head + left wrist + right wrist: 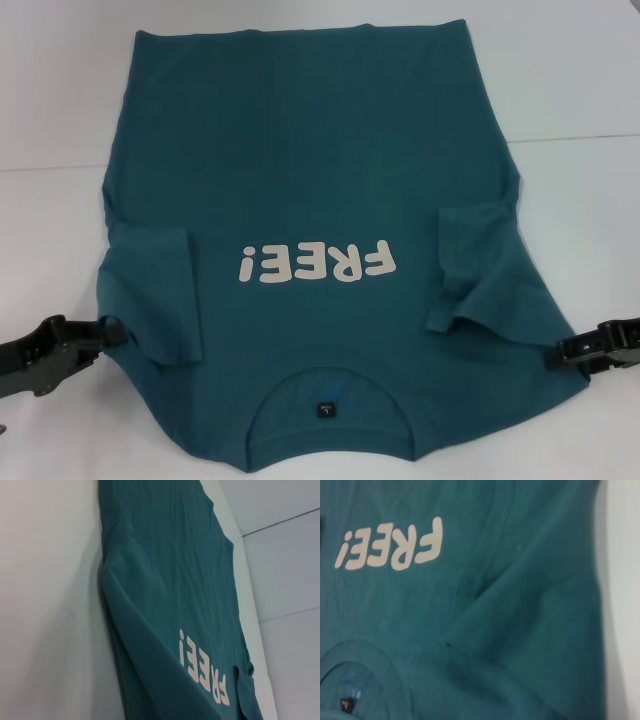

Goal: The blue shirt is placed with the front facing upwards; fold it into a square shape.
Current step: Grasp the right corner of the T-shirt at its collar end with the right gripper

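Right now the blue shirt [320, 200] lies flat on the white desk [580, 90], front up, its collar [330, 415] nearest me and the hem at the far side. The white "FREE!" lettering [315, 263] sits across the chest. Both short sleeves are already turned in over the body: the left sleeve [160, 290] lies fairly flat, while the right sleeve [475, 265] is rumpled and stands up a little.

My left gripper [108, 333] is low at the shirt's left edge near the shoulder, holding the cloth. My right gripper [570, 350] is at the right edge, likewise right at the fabric. The fingers of the left are pinched on the cloth, but I cannot tell whether those of the right are apart or pinched; neither wrist view shows them.

I judge the sleeve step done and the lengthwise fold next. That calls for gripping both shoulder edges evenly, lifting together, and carrying the collar end toward the hem without dragging the loose right sleeve out again.
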